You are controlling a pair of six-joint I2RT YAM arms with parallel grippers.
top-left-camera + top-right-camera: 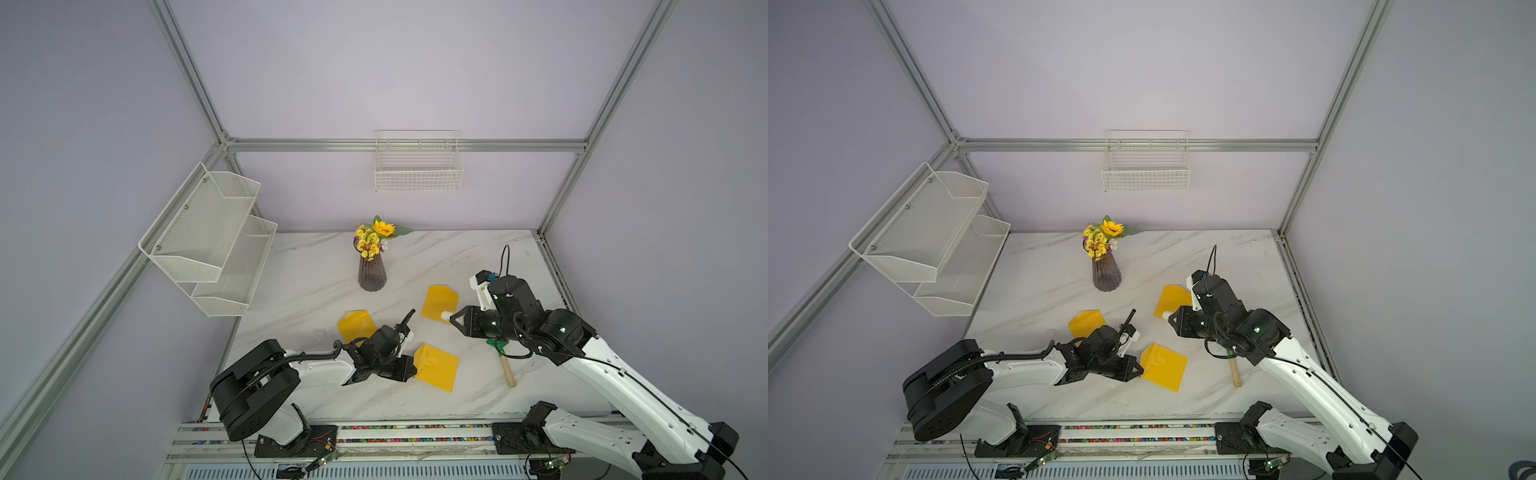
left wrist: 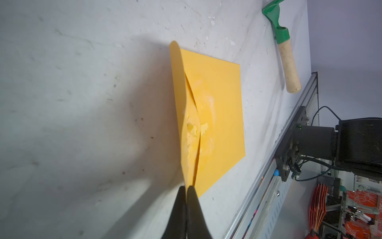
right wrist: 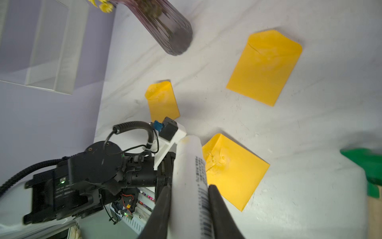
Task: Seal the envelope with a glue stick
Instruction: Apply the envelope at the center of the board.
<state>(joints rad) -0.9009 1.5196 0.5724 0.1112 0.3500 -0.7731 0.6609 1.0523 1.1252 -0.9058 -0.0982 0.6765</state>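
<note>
**Left pinches envelope flap, right holds glue stick off the table**

Left gripper (image 2: 187,189): fingers pressed together on the tip of the raised flap (image 2: 182,99) of the envelope (image 2: 221,107). In both top views the pinch is hidden under the left wrist; only the left wrist view shows it. The envelope body lies flat on the table (image 1: 316,270), front centre, flap side toward the left arm. Whitish lumpy smears (image 2: 195,128) sit under the flap around the fold; wet or dry, can't tell.

Right gripper (image 3: 190,188): clamped round the glue stick (image 3: 189,161), one finger on each side of the printed label. In the right wrist view the stick's lower end is cut off by the frame edge. Its tip is blurred with a yellowish spot on it; capped or not, can't tell. In a top view the glue stick (image 1: 446,316) shows only as a short white stub poking out of the gripper, at the near edge of the far envelope (image 1: 438,301). It is well above it, not touching it. The stick is well apart from the pinched envelope.

Left envelope (image 1: 353,326): near corner covered by the left arm.

Rake (image 1: 506,365): wooden handle visible, green head mostly under the right arm. The head is also cut off in the right wrist view.

Vase (image 1: 372,272) of flowers: upright at the back, top out of frame in the right wrist view.
</note>
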